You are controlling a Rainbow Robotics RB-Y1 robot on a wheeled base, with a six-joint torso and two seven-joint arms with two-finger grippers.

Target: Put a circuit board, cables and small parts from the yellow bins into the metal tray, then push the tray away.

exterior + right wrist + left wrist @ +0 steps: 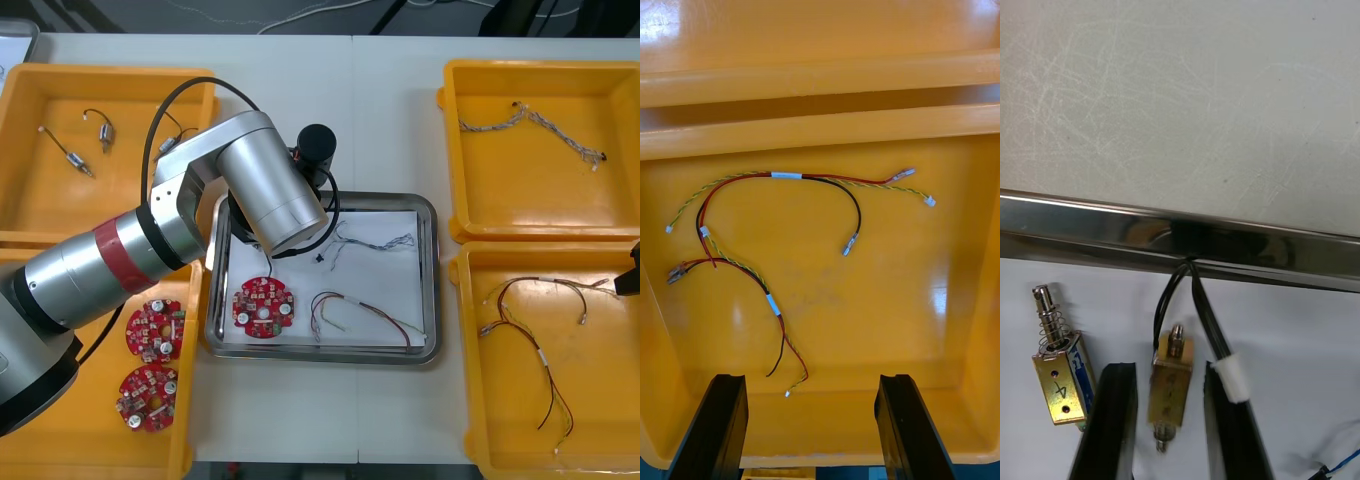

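My left gripper [1171, 369] is low over the white inside of the metal tray [432, 270], at its far left corner. Its fingers [1112, 405] stand spread a little, one on each side of a small metal part [1171, 386], with a thin strip of white between each finger and the part. That part's black lead [1166, 300] curls up toward the tray's shiny rim. Just beside my left finger lies a second small part [1061, 375], brass-coloured with a spring at its end. Past the rim is the bare table [1180, 97].

Also in the tray are a round red circuit board [263, 307] at the near left, a red and yellow cable [360, 315] to its right, and a blue and white cable [375, 243] farther back.

My right gripper [812, 379] hangs wide open, gripping nothing, over the near right yellow bin [955, 315], above loose red and yellow cables [790, 225].

The near left bin [60, 440] holds two more boards [155, 330]. The far left bin [30, 200] has spare small parts [68, 155]. The far right bin [620, 200] holds twisted cables [530, 125].
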